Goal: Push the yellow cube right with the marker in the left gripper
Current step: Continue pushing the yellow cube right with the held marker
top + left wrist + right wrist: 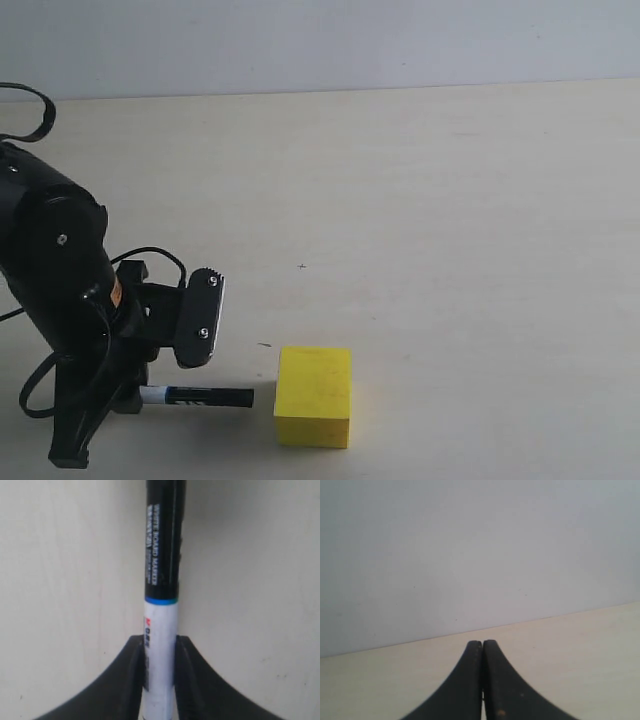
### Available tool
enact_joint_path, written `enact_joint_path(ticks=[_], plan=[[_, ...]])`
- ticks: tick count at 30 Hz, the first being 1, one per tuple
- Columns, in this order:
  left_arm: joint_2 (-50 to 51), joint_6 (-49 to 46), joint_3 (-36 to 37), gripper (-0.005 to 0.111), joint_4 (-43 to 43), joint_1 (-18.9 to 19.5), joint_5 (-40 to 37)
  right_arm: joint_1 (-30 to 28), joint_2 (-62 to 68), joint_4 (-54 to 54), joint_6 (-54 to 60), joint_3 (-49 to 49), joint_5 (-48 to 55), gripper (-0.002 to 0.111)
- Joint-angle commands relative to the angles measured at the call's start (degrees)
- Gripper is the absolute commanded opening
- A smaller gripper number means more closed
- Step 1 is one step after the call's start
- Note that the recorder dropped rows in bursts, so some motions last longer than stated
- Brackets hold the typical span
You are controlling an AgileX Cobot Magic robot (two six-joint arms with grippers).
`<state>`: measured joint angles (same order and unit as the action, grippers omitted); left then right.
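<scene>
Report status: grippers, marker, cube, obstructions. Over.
Left gripper shut on marker, low over table. Right gripper shut, empty. Marker tip just short of cube, no contact. Nothing seen in the way.

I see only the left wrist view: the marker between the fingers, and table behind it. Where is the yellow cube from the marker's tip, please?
Observer: In the exterior view the yellow cube sits just right of the marker tip, with a small gap between them.
Operator: Does the marker point at it?
Observer: Yes, it lies about level and aims at the cube's left side.
Operator: Is the right arm in the way?
Observer: No. The right gripper is shut on nothing and does not appear in the exterior view.
</scene>
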<state>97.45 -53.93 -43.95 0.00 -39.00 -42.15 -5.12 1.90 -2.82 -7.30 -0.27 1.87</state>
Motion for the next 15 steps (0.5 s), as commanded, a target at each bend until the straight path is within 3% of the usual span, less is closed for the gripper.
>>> enact_joint_path(ticks=[1, 4, 9, 15], plan=[[0.1, 0.9, -0.5, 0.000, -0.6, -0.4, 0.5, -0.3, -0.5, 0.0, -0.1, 0.3, -0.7, 0.000], [0.1, 0.9, -2.5, 0.000, -1.6, -1.6, -1.6, -0.3, -0.5, 0.0, -0.1, 0.3, -0.7, 0.000], [0.1, 3.9, -6.7, 0.000, -1.6, -7.8, -1.9, -0.3, -0.5, 0.0, -0.1, 0.3, -0.7, 0.000], [0.1, 9.4, -8.2, 0.000, 2.2, -5.0, -7.3, -0.3, -0.5, 0.0, -0.1, 0.3, -0.7, 0.000]])
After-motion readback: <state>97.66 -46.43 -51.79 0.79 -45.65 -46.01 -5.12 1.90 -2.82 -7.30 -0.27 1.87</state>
